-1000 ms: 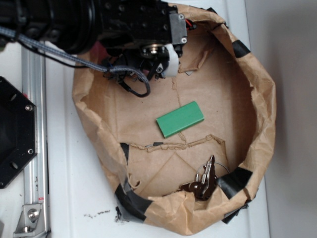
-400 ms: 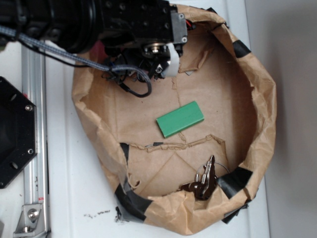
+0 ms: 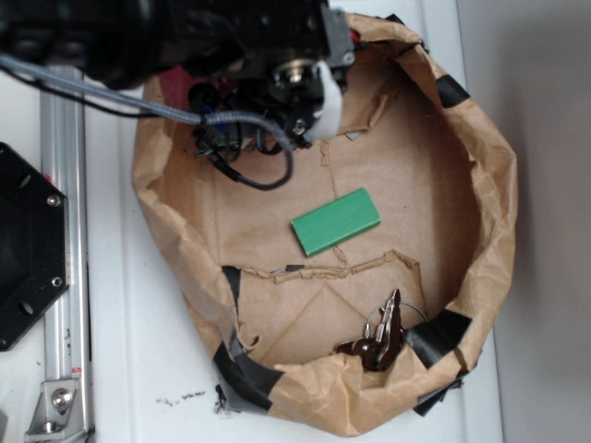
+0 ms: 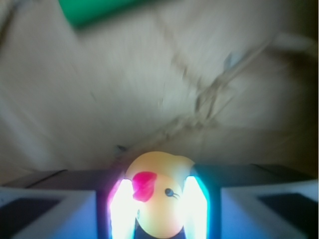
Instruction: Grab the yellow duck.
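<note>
Gripper: your jaws are closed on the duck, one bright finger pressed to each flank.
Duck: smooth, rounded yellow rubber, red beak, dark eye; held between the fingers.
Block: flat green rectangle, lying apart on the paper.
Bag: crumpled brown paper, black-taped rim.
Keys: dark metal bunch by the near wall.

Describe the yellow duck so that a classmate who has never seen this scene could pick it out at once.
Start at the brown paper basin and find the robot's end effector over its upper rim. The yellow duck sits between its fingers. It is small, round and yellow with a red beak, unlike the flat green block or the keys.
</note>
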